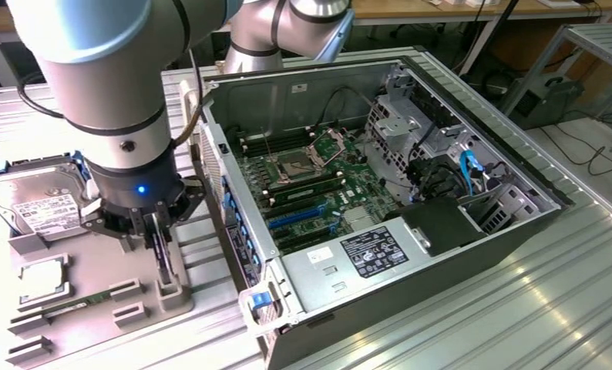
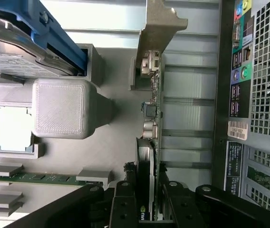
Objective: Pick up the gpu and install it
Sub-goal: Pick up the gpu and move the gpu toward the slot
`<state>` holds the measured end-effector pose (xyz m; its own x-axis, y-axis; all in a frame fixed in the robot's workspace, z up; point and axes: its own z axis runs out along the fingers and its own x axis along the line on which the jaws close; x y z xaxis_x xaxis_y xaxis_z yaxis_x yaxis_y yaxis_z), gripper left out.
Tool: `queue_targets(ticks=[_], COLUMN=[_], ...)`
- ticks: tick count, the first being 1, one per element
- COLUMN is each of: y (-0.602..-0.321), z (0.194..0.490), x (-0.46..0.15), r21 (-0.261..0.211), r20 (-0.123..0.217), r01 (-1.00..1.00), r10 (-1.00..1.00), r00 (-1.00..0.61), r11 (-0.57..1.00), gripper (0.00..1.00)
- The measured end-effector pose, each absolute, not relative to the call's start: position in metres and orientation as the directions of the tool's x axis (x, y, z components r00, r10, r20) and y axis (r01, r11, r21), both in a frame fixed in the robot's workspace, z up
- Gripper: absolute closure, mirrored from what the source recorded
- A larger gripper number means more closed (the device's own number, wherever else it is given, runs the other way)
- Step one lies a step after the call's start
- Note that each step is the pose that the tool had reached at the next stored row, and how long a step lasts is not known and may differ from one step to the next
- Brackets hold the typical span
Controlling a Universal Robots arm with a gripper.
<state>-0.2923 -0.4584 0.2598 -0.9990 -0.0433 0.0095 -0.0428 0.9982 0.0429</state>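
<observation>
The pickup step is in hand: the gripper is clamped on the graphics card, upright in its stand beside the computer case. A straight, level lift is called for.

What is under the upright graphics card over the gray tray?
A gray slotted holder on the tray lies under the graphics card. Its walls cover the card's lower edge, so whether that edge rests in the slot cannot be seen.

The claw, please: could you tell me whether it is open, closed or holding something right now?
The claw is closed on the gpu, which stands on edge on the grey tray.
</observation>
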Motion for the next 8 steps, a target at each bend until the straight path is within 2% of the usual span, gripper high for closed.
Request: queue_targets(ticks=[8], y=[-0.458], z=[0.288], x=[-0.292], r21=[0.043], r20=[0.009], r01=[-0.043], r10=[-0.043], r00=[-0.999], r11=[0.998], gripper=[0.73])
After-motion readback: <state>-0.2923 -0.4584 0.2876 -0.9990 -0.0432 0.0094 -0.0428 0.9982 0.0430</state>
